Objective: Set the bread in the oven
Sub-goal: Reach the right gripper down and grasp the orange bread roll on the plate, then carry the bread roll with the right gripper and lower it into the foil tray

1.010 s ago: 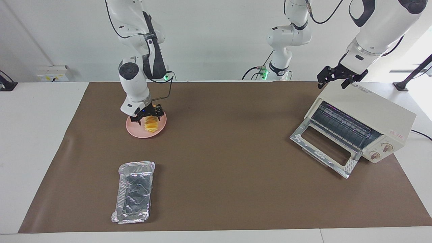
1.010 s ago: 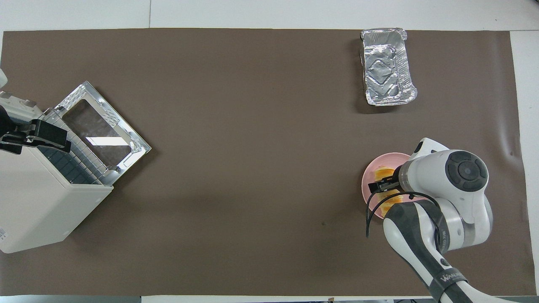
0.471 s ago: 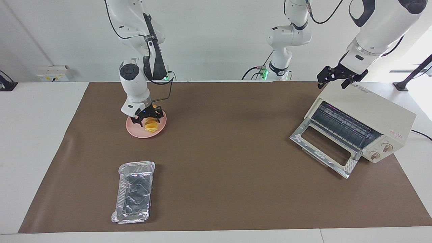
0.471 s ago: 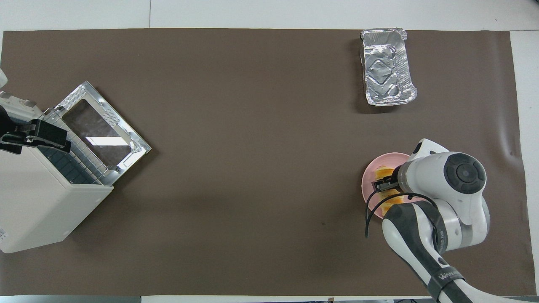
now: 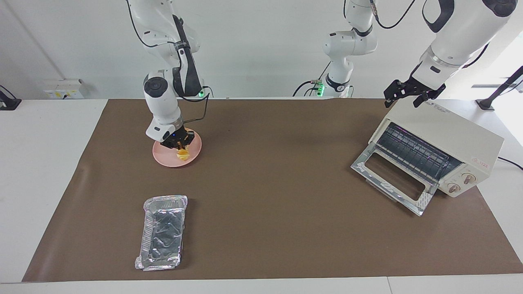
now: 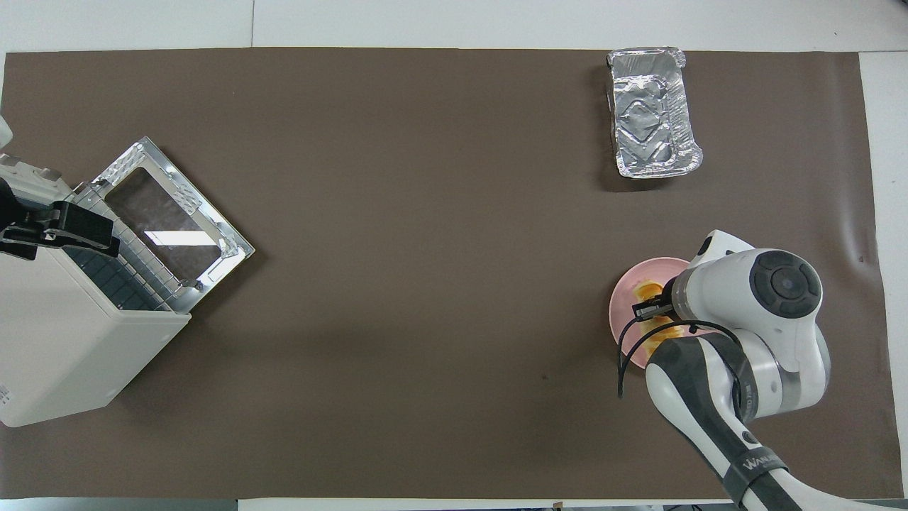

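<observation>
Right claw (image 5: 180, 143) seemingly clamped on bread (image 5: 182, 153) in pink plate (image 5: 163, 157).

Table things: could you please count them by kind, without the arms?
Bread: 1
Plate: 1
Foil tray: 1
Oven: 1
Total: 4
</observation>
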